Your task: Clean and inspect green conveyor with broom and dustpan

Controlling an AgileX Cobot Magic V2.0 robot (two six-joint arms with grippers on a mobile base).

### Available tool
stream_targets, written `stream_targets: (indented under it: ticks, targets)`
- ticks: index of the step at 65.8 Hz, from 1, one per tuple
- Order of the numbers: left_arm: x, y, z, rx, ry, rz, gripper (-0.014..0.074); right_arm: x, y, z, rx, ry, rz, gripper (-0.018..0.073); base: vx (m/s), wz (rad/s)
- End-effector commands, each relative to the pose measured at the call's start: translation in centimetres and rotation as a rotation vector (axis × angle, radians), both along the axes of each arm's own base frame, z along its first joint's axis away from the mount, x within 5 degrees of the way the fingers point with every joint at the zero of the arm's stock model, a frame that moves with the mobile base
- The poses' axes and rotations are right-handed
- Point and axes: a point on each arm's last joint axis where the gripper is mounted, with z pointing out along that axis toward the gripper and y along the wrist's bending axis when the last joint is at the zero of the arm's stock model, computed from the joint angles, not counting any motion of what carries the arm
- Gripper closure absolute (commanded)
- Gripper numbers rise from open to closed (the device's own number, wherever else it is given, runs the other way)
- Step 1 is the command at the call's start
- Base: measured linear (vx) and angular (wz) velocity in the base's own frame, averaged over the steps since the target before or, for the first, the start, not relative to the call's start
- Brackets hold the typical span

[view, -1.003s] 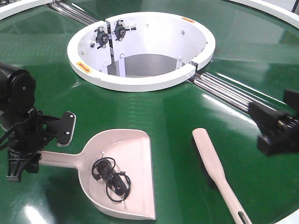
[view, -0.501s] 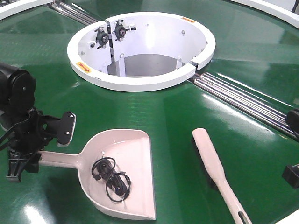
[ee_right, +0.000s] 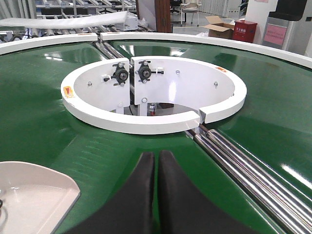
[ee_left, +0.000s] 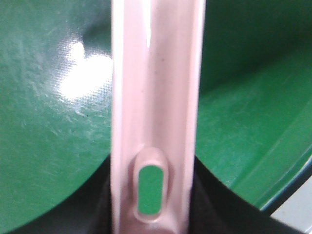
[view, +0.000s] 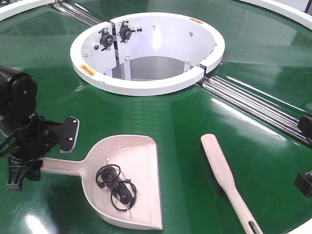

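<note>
The dustpan [view: 141, 161] is seen lying flat on the green conveyor [view: 165, 117] at the near left, with its wide mouth turned right and its long handle run out to the left. A coil of black cable [view: 116, 186] is held inside the pan. The end of the handle is pinched by the left gripper [ee_left: 152, 168]. In the left wrist view, dark fingers [ee_left: 73, 204] are pressed against both edges of the handle beside the hang hole [ee_left: 150, 189], through which green belt is seen.

To the right of the pan and apart from it, the broom [view: 218, 158] is laid bristles down on the belt. Its paddle end is pointed away, and its tapering handle is brought toward the near edge, where the dark slot [view: 252, 226] is shown. It is touched by neither gripper.

The right gripper [ee_right: 156, 157] is held over the belt at the right, apart from the broom. Its two dark fingers are pressed together with only a thin slit between them, and nothing is gripped. In the front view only dark parts of it are caught at the right edge.

Farther back, silver rollers [view: 243, 102] are set in a seam that runs from the white hub ring [view: 146, 87] toward the right. Two black bearing blocks [view: 117, 35] are fixed to the ring's inner wall. Beyond lies the white outer rim [ee_right: 195, 41] — and past it, in the right wrist view, a cardboard box [ee_right: 218, 27].
</note>
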Motion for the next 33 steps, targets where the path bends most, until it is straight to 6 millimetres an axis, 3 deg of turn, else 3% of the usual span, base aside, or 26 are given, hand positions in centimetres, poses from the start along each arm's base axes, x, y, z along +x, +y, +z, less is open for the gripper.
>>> stream_targets:
  ticks: [1, 33]
  targets:
    - [-0.43, -0.45, 1.66, -0.026, -0.02, -0.008, 0.0619, 0.07, -0.06, 1.53, 0.022, -0.096, -0.008, 0.0569, 0.0, 0.0]
    - [-0.43, -0.35, 1.67, -0.015, -0.019, -0.011, 0.0615, 0.07, -0.06, 1.53, 0.021, -0.097, -0.008, 0.0569, 0.0, 0.0]
